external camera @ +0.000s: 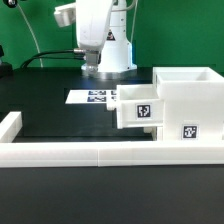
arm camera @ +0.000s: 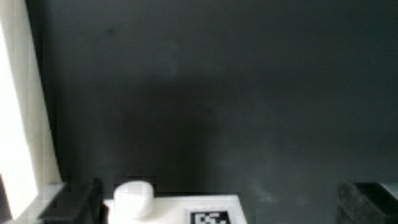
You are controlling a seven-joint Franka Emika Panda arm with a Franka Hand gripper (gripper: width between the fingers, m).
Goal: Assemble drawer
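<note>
Exterior view: the tall box-shaped housing (external camera: 186, 108) stands on the dark surface (external camera: 60, 115) at the exterior view's right, just behind the long low white rail (external camera: 100, 153), with a small tray (external camera: 138, 106) protruding from its side toward the exterior view's left and the marker board (external camera: 95, 97) lying behind; the arm (external camera: 100, 35) rises at the rear, its jaws hidden. Wrist view: the jaws (arm camera: 228, 203) stand apart, clamped on nothing, with one dark fingertip (arm camera: 75, 203) at each side; a white knob (arm camera: 132, 196) and a tagged white part (arm camera: 210, 212) lie between them, nearer one fingertip, though which tray cannot be told.
</note>
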